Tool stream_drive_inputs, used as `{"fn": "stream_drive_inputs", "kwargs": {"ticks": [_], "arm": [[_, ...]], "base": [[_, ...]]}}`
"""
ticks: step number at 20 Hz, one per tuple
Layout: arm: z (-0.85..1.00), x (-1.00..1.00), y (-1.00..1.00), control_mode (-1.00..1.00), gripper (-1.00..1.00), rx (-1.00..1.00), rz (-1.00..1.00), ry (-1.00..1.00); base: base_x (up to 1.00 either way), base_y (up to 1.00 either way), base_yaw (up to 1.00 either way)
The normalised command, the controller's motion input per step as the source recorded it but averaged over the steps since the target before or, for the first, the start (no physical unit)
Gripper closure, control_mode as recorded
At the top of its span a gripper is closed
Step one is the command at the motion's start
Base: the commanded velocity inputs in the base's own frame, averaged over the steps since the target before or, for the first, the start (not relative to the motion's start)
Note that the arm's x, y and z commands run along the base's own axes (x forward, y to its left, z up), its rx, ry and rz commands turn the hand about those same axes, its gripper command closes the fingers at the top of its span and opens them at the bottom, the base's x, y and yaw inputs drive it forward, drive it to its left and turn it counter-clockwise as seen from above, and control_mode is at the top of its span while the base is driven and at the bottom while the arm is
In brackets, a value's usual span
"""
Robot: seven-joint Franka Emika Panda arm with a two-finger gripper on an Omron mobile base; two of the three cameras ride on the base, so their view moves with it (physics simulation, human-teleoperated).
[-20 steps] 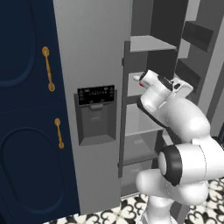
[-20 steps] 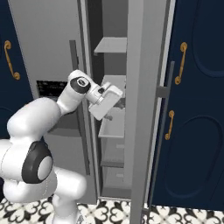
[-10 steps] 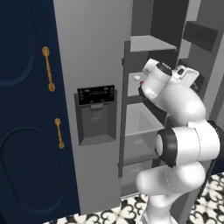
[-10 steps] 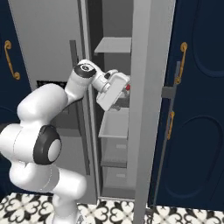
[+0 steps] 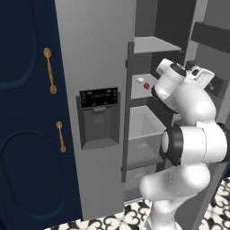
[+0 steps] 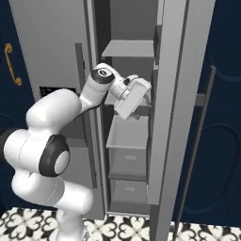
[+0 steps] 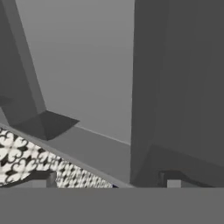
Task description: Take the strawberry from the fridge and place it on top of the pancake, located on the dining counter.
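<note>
one tiny round red strawberry (image 5: 146, 86)

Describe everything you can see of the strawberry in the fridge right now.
The strawberry is a tiny, bright red, rounded fruit sitting on a grey inner shelf of the open fridge, just right of a small white lump. It rests on the shelf beside that lump, apart from the robot's arm, which pushes the door wider. Finer detail is too small to tell.

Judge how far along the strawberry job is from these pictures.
Done: the fridge stands open. In hand: the arm pushes the door wider, while the strawberry lies ungrasped on its shelf beside a small white lump. Left: grasping it and carrying it to the pancake.
</note>
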Motion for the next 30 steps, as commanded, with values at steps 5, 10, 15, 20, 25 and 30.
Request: {"fn": "stream_drive_inputs", "kwargs": {"ticks": [5, 10, 15, 20, 25, 30], "arm": [[0.0, -0.03, 0.09, -1.0, -1.0, 0.01, 0.01, -0.01], [0.03, -0.43, 1.0, -1.0, -1.0, 0.18, 0.0, -0.13], [-0.26, -0.62, 1.0, -1.0, -1.0, 0.67, 0.0, -0.19], [-0.46, -0.99, 0.93, -1.0, -1.0, 0.95, 0.0, -0.21], [-0.17, -0.99, 0.53, -1.0, -1.0, 0.69, 0.0, -0.35], [-0.01, -0.24, 0.36, -1.0, -1.0, -0.14, -0.04, -0.05]], "base": [[0.0, 0.0, 0.0], [0.0, 0.0, 0.0], [0.0, 0.0, 0.0], [0.0, 0.0, 0.0], [0.0, 0.0, 0.0], [0.0, 0.0, 0.0]]}}
